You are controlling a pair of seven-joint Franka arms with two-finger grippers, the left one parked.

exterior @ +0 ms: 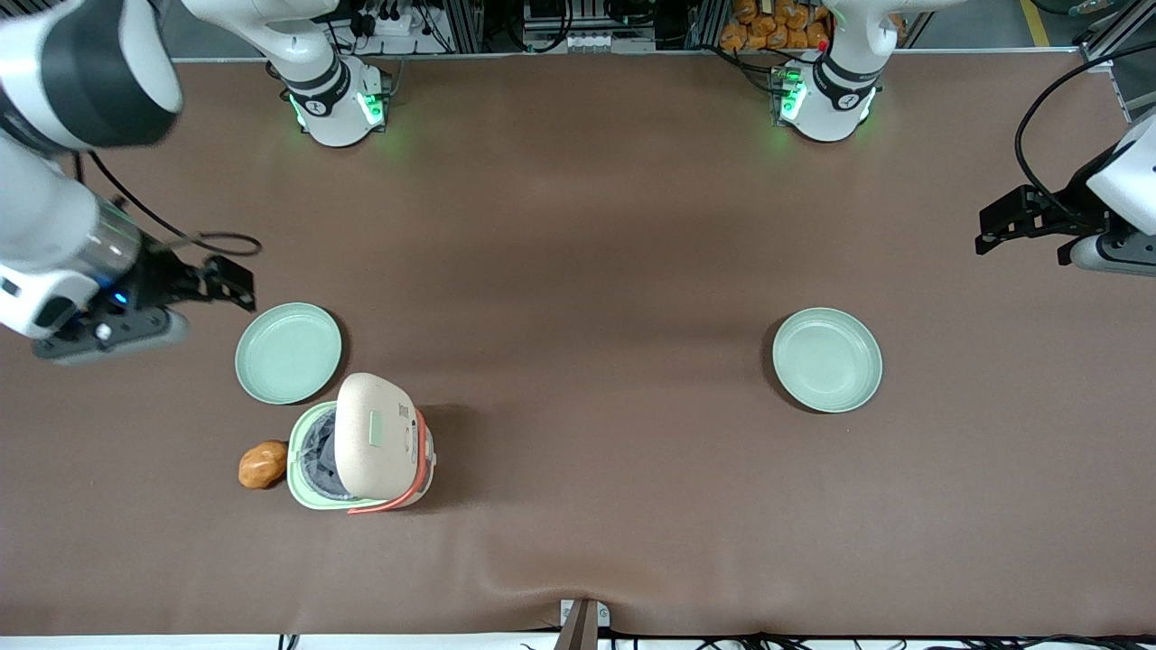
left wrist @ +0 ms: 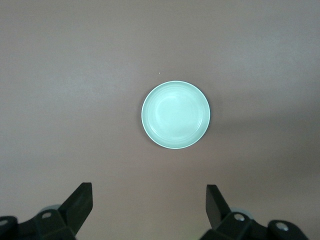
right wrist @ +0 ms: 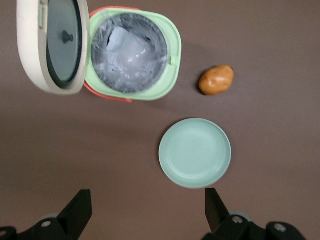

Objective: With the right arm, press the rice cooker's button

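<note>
The rice cooker (exterior: 361, 451) stands near the table's front edge at the working arm's end. Its cream lid is swung up and open, and the grey inner pot (right wrist: 130, 52) shows inside the pale green body, with the coral-pink handle band round it. My right arm's gripper (exterior: 226, 282) hangs high above the table, farther from the front camera than the cooker and apart from it. Its fingers (right wrist: 80, 212) stand wide apart with nothing between them; in the right wrist view the gripper (right wrist: 147, 210) is over bare table beside a green plate.
A pale green plate (exterior: 288, 353) lies just beside the cooker, farther from the front camera. A brown potato (exterior: 263, 464) lies against the cooker, toward the working arm's end. A second green plate (exterior: 827, 359) lies toward the parked arm's end.
</note>
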